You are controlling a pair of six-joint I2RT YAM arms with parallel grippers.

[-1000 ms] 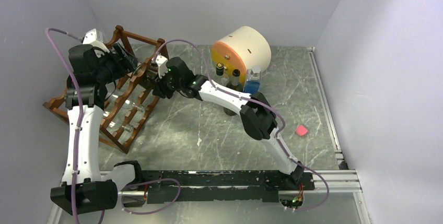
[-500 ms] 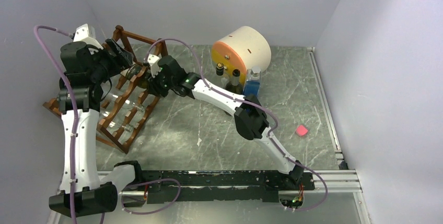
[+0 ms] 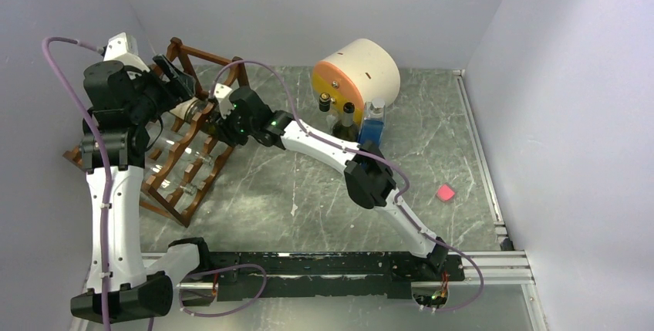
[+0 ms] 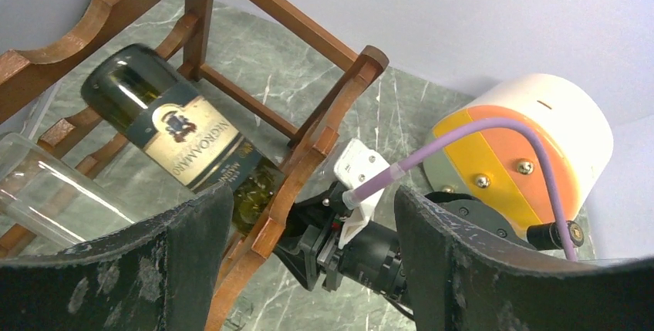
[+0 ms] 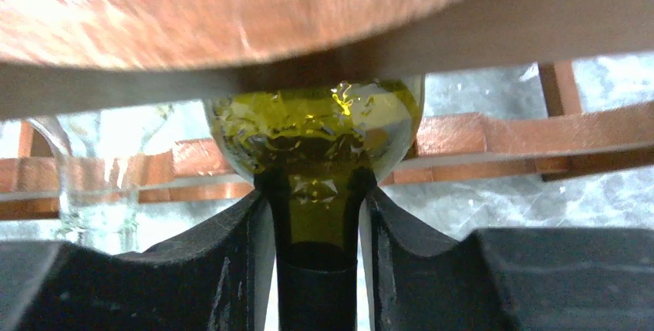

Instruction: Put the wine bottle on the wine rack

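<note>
The wine bottle (image 4: 193,146), dark green with a cream and navy label, lies on its side across the top tier of the reddish-brown wine rack (image 3: 185,184). Its shoulder (image 5: 312,126) rests behind the rack's front scalloped rail (image 4: 324,126). My right gripper (image 5: 316,207) straddles the bottle's neck. Thin strips of light show on both sides between the fingers (image 5: 239,254) and the glass, so it is open. My left gripper (image 4: 308,215) hovers above the rack's top, open wide with nothing between its fingers.
Clear glass bottles (image 3: 185,153) lie in the rack's lower tiers. A cream and orange drum (image 3: 356,76) stands at the back, with dark bottles (image 3: 347,119) and a blue-filled bottle (image 3: 372,123) in front of it. A pink square (image 3: 445,192) lies at the right.
The right gripper has pushed the bottle further left into the rack and has loosened off the neck. The left arm has risen a little.
</note>
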